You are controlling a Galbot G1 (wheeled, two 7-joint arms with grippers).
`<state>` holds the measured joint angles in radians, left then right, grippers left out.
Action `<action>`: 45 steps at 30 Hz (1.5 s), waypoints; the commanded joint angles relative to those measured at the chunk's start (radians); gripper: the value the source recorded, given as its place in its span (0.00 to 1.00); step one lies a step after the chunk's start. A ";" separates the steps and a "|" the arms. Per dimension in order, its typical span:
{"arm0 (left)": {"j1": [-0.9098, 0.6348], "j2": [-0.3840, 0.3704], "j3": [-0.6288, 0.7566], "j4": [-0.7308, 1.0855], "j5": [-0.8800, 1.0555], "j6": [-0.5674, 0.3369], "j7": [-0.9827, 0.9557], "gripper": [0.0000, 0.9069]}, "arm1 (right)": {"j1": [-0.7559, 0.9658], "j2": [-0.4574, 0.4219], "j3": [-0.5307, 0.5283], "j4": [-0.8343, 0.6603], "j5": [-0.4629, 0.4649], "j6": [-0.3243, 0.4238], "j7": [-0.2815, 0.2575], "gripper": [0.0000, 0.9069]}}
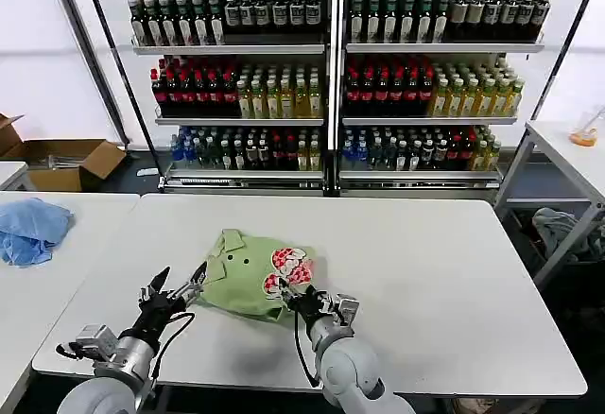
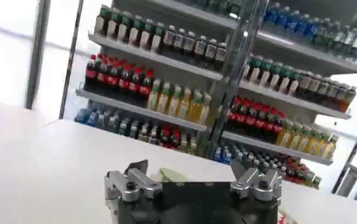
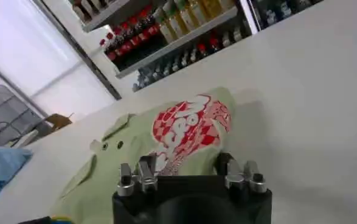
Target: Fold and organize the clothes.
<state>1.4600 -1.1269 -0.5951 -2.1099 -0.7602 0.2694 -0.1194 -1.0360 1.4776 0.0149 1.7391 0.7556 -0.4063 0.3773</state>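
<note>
Shirt: I see the light green polo shirt (image 1: pixel 253 277) lying bunched, partly folded, on the white table (image 1: pixel 444 282), just below and left of the head frame's centre. Its collar (image 1: pixel 216 265) with small buttons faces left; the red-and-white print (image 1: pixel 291 267) sits at its right side.

Left gripper: my left gripper (image 1: pixel 175 291) hangs at the lower left of the head frame, beside the shirt's collar edge, fingers spread and clasping nothing. I cannot tell if a tip touches cloth.

Right gripper: my right gripper (image 1: pixel 286 293) sits at the lower centre, at the shirt's near edge under the print. In the right wrist view its fingers (image 3: pixel 143 173) stand apart with fabric running between them; whether it has any cloth pinched I cannot tell.

Handling: I judge the shirt light, limp and easily dragged; it will sag and wrinkle if lifted by one point.

Where I'd grip: two spread points along one hem or the shoulders, pinching a single layer, away from the buttons.

Risk: catching both layers and pulling the fold apart.
</note>
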 commanded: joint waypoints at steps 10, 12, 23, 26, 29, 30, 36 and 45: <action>-0.006 0.002 0.007 0.030 0.001 -0.002 0.005 1.00 | 0.087 -0.107 -0.001 -0.102 -0.237 -0.002 -0.107 0.00; -0.017 0.001 0.015 0.038 0.003 -0.002 0.005 1.00 | 0.101 -0.127 0.007 -0.115 -0.248 -0.006 -0.122 0.00; -0.042 -0.004 0.043 0.054 0.013 0.001 0.006 1.00 | 0.204 -0.250 0.069 -0.200 -0.325 -0.013 -0.220 0.00; -0.046 -0.003 0.046 0.056 0.015 0.002 0.007 1.00 | 0.213 -0.292 0.088 -0.196 -0.363 -0.023 -0.252 0.00; -0.049 -0.004 0.052 0.058 0.019 0.002 0.008 1.00 | 0.204 -0.326 0.095 -0.184 -0.443 -0.018 -0.327 0.00; -0.052 -0.003 0.055 0.059 0.024 0.002 0.008 1.00 | 0.200 -0.331 0.096 -0.180 -0.472 -0.010 -0.329 0.64; -0.078 0.003 0.074 0.063 0.064 -0.006 0.016 1.00 | 0.080 -0.349 0.138 -0.060 -0.491 0.149 -0.250 1.00; -0.093 0.010 0.108 0.066 0.107 -0.034 0.025 1.00 | -0.157 -0.356 0.250 0.053 -0.636 0.425 -0.181 1.00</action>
<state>1.3785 -1.1158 -0.5105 -2.0474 -0.6951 0.2587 -0.0969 -0.9767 1.1527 0.1515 1.6621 0.2716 -0.2429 0.1384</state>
